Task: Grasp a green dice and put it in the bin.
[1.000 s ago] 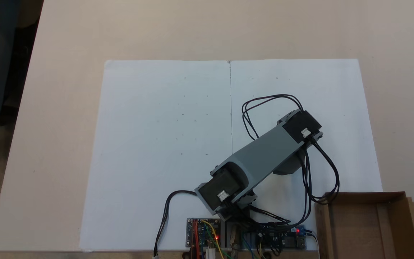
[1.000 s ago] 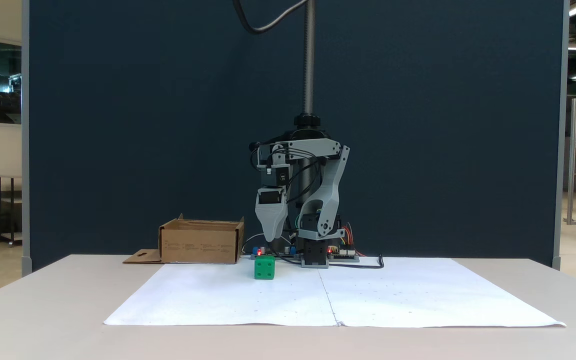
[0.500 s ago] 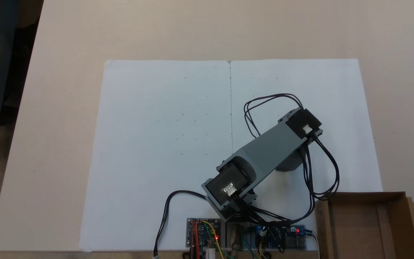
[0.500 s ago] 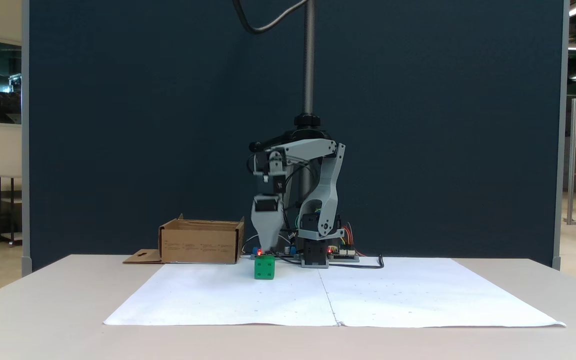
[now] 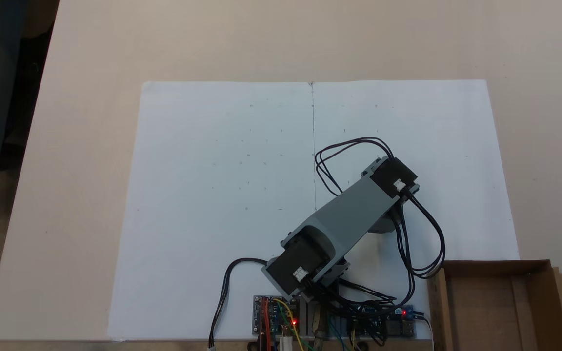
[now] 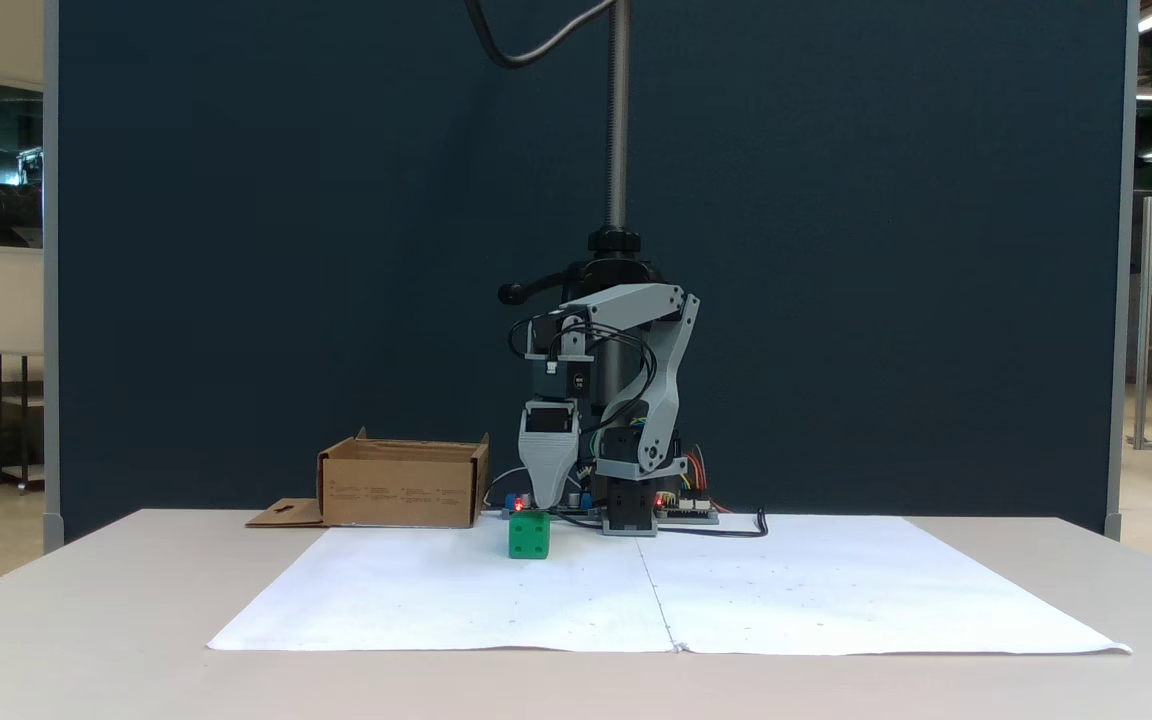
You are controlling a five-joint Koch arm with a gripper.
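**Fingers low over the green dice, grasp not yet made**

In the fixed view from the front, the brown corrugated cardboard bin (image 6: 403, 484) with low walls stands at the left on the pale surface (image 6: 86, 620), with its flap lying flat beside it. To its right, near but clearly apart, the small bright green plastic dice (image 6: 529, 534) sits on the white paper sheet (image 6: 786, 590). The grey gripper (image 6: 548, 504) points straight down, and its fingers end just above the dice, slightly to the right of the dice's middle. Whether the fingers are open or closed cannot be told, because they taper to a single tip from this side, and nothing is held.

The risk, as a judgement, is this offset: if the fingers descend as they are, one may land on the top face and push the dice away. In the fixed view from above, the grey arm (image 5: 344, 222) covers the dice, and the bin (image 5: 498, 265) lies at the lower right.
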